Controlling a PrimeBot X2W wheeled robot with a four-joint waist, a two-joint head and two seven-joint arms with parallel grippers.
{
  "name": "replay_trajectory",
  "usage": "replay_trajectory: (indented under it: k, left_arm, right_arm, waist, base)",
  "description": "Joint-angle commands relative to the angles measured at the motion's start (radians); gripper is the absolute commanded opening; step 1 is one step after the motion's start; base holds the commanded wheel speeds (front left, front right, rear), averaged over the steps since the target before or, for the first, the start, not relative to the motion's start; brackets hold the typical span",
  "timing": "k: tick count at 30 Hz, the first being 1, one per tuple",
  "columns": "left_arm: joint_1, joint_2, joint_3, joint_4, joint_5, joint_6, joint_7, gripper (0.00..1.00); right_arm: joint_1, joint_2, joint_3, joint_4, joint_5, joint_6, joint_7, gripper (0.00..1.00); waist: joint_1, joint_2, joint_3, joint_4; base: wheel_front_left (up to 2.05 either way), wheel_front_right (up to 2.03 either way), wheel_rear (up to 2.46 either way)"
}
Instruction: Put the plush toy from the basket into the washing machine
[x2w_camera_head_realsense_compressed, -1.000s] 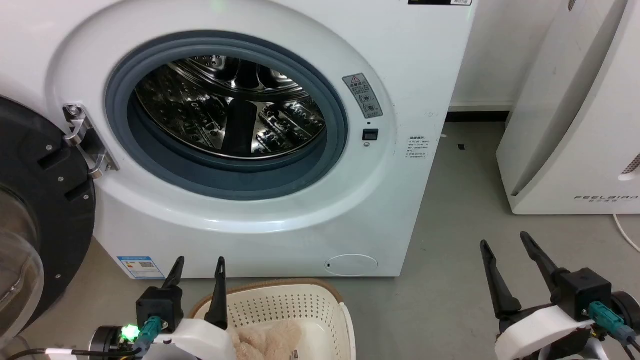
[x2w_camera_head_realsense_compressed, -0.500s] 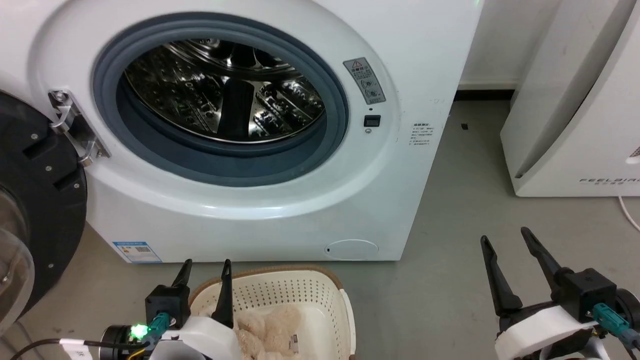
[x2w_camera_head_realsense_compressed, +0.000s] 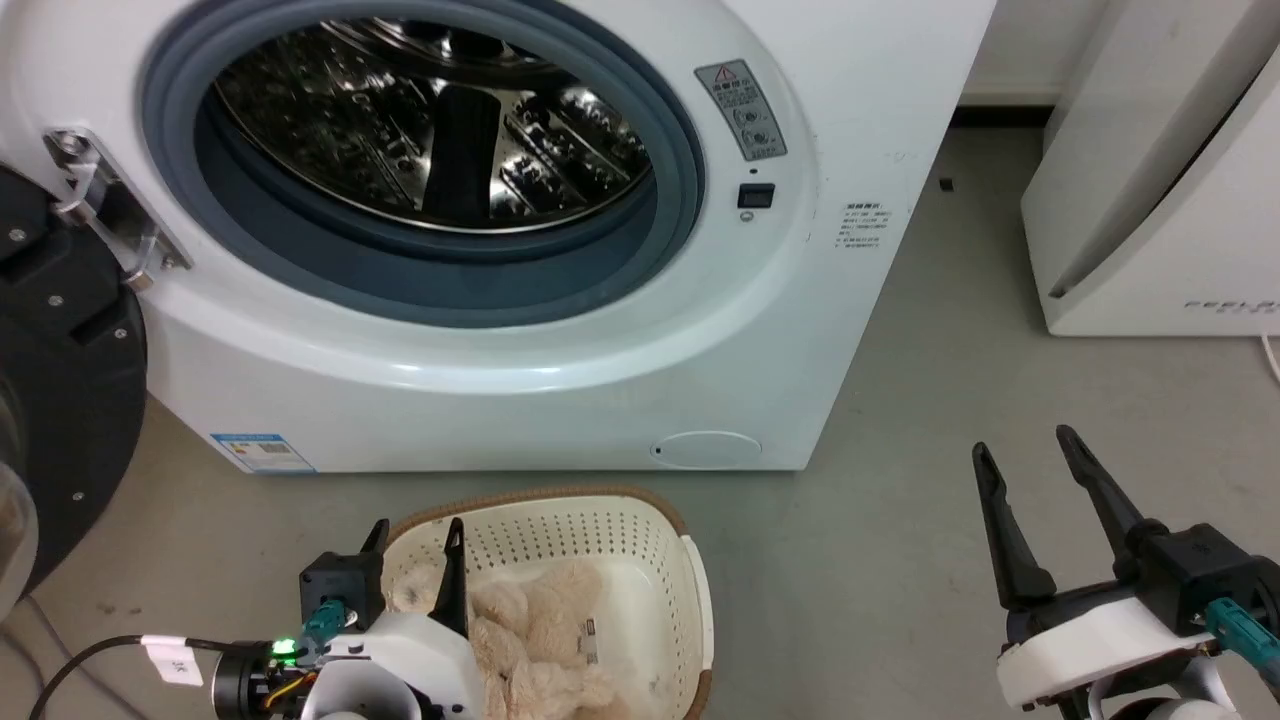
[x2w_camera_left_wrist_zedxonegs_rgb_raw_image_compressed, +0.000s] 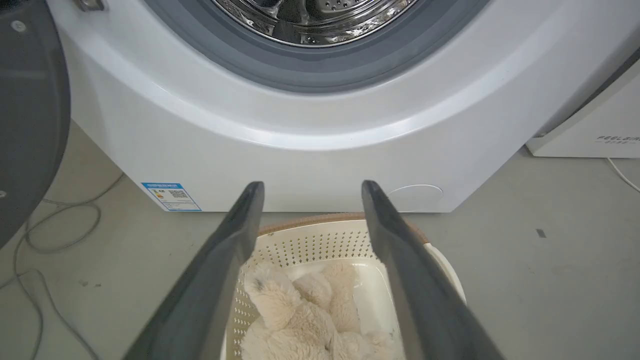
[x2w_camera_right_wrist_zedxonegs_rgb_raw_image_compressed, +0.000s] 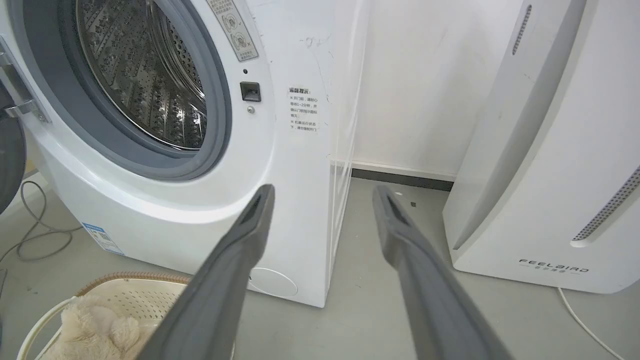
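Plush toy (x2w_camera_head_realsense_compressed: 540, 640): lain in basket (x2w_camera_head_realsense_compressed: 600, 540), lower centre. Left gripper (x2w_camera_head_realsense_compressed: 418, 524): jaws parted wide, empty, above toy; deep central descent is advised. Right gripper (x2w_camera_head_realsense_compressed: 1023, 440): jaws parted, empty.

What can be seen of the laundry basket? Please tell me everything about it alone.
The basket is rounded, of cream-white plastic, its walls pierced with small holes, with a brown woven-look rim along the far edge. It stands upright on the grey floor, close before the washing machine. The plush toy lies inside. The open left gripper is over its left end. Its near end is cut off by the picture's edge.
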Motion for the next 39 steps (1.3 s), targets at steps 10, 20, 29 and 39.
replay_trajectory:
  k: [10,20,29,39]
  left_arm:
    - [-0.090,0.016,0.007,0.162,-0.031,-0.009,-0.027,1.00]
    - [-0.178,0.036,0.008,0.346,-0.066,-0.016,-0.046,1.00]
    - [-0.249,0.053,0.005,0.466,-0.100,-0.016,-0.028,1.00]
    - [-0.338,0.069,-0.013,0.575,-0.123,0.003,-0.002,1.00]
  right_arm:
    - [-0.032,0.000,0.008,-0.022,-0.004,0.000,-0.028,1.00]
    - [-0.048,0.000,0.011,-0.037,-0.003,-0.001,-0.049,1.00]
    - [-0.064,0.000,0.010,-0.054,-0.004,-0.001,-0.067,1.00]
    - [-0.083,0.000,0.007,-0.072,-0.003,-0.001,-0.088,1.00]
  waist:
    - [0.0000,0.0000,0.082,-0.009]
    - [0.0000,0.0000,0.161,-0.021]
    - [0.0000,0.0000,0.241,-0.027]
    - [0.0000,0.0000,0.334,-0.032]
  base:
    - [0.00,0.00,0.00]
    - [0.00,0.00,0.00]
    - [0.00,0.00,0.00]
    - [0.00,0.00,0.00]
